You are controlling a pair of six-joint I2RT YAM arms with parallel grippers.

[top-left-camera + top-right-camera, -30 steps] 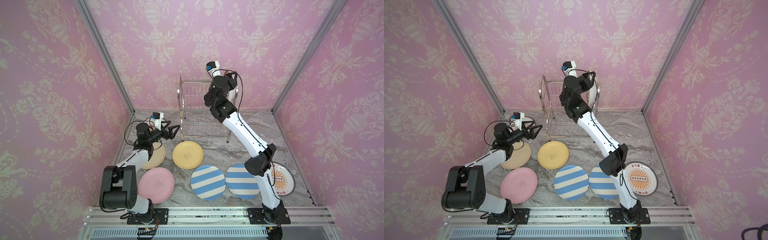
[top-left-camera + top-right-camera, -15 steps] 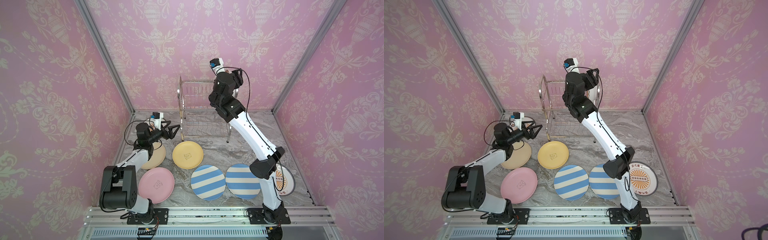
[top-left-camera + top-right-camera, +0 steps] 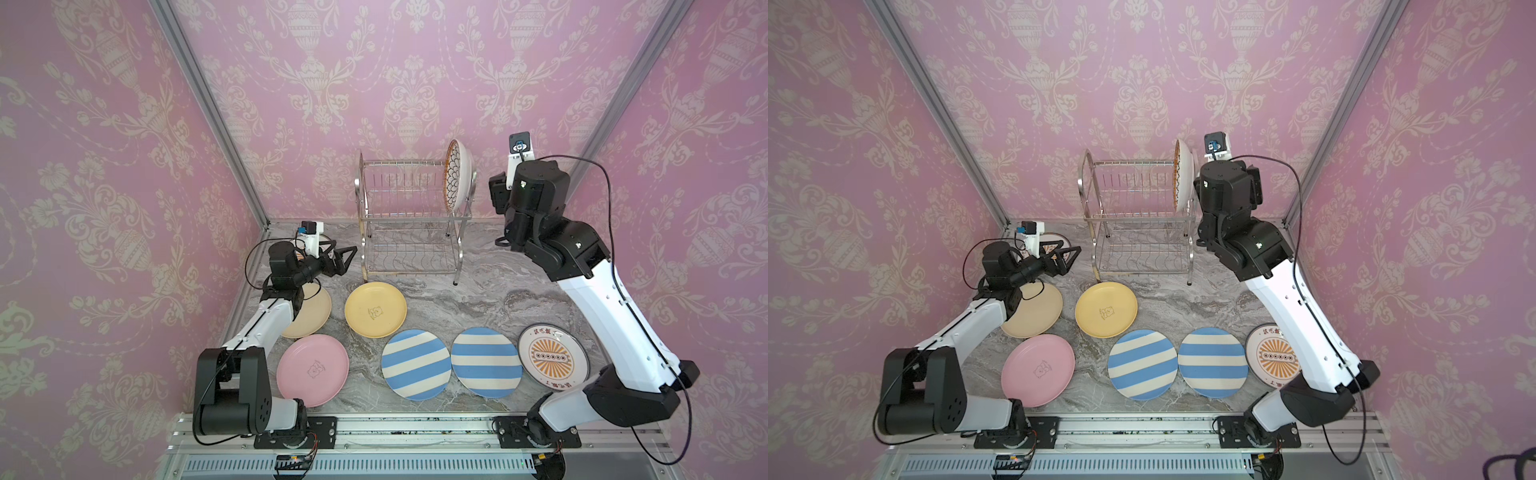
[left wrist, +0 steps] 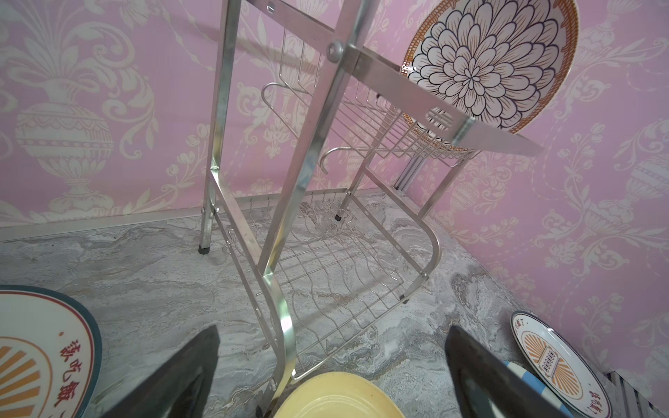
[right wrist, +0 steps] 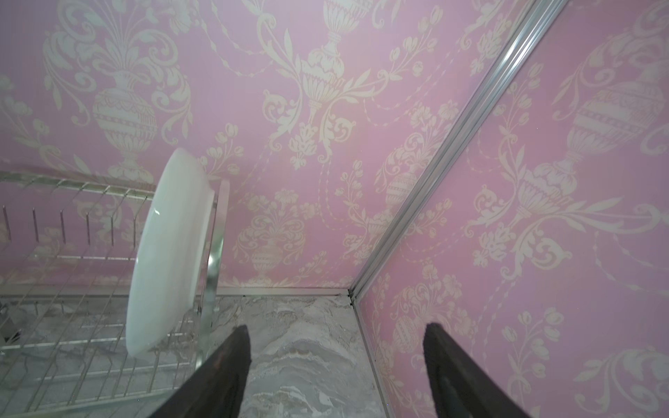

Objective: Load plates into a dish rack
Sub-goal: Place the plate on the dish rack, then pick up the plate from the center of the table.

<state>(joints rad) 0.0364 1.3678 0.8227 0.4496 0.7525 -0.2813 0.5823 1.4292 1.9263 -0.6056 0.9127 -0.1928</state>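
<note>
Right wrist view gives us the clearest read. The right gripper (image 5: 336,327) sits at the bottom centre of the frame, its jaws spread wide with nothing between them. The round brown floral plate (image 5: 170,253) stands on edge at the left, clear of the fingers and showing its white back. In both top views we see that plate slotted at the right end of the upper tier of the shiny chrome wire dish rack (image 3: 415,216), just left of the right wrist. The left gripper (image 4: 333,327) is likewise spread and grips nothing, low beside the rack's left frame.
</note>
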